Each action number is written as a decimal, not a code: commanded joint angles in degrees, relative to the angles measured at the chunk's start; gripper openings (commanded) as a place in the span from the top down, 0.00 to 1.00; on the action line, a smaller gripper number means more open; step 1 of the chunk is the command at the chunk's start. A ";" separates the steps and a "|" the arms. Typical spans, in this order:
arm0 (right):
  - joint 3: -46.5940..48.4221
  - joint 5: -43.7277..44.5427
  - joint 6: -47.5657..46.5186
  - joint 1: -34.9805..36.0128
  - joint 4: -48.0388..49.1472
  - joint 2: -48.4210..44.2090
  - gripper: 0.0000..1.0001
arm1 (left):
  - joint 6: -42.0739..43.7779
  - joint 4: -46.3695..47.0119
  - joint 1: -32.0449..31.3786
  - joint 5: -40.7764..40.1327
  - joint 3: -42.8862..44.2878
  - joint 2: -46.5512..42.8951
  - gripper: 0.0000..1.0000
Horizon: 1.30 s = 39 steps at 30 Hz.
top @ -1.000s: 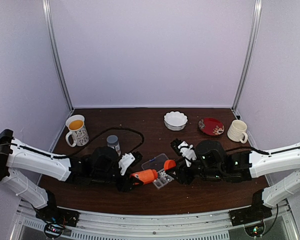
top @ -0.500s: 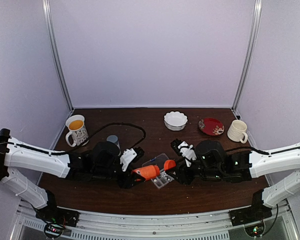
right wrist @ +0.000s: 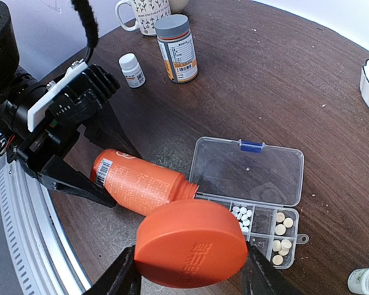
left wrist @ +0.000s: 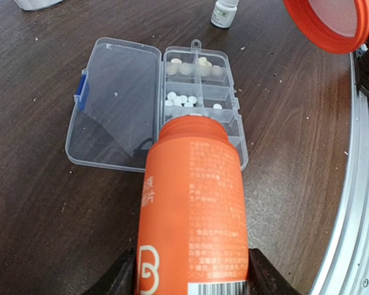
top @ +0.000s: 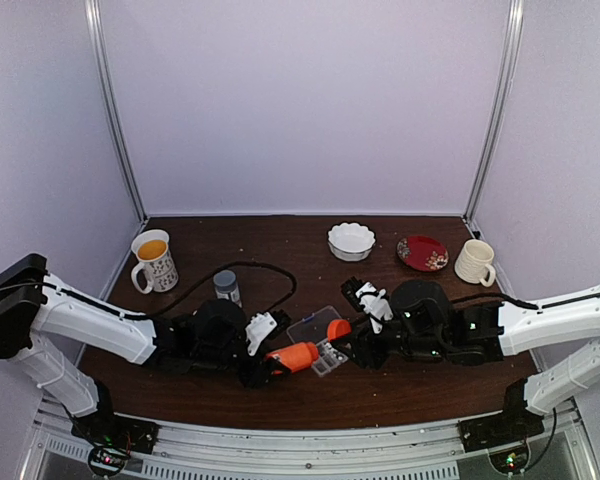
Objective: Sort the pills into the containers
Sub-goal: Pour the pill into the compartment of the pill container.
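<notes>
L tool (left wrist: 190, 279) grips orange bottle (left wrist: 194, 190) tipped over organizer box (left wrist: 114, 104) to pour pills (left wrist: 181, 99); R tool (right wrist: 190, 276) holds cap (right wrist: 190, 243) aside.

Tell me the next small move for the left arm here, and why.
Probably tilt the orange bottle a little further: its uncapped mouth sits over the organizer box, with some compartments empty, while the right gripper holds the cap aside.

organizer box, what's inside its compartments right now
The open organizer box holds pale tan pills in its far row and small white pills in the next row. The tilted orange bottle hides the nearer compartments, so their contents cannot be seen.
</notes>
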 commanded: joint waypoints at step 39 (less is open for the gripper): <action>4.07 -5.42 7.51 -0.15 10.62 10.44 1.00 | 1.12 -9.44 -0.27 -0.27 5.51 -3.28 1.00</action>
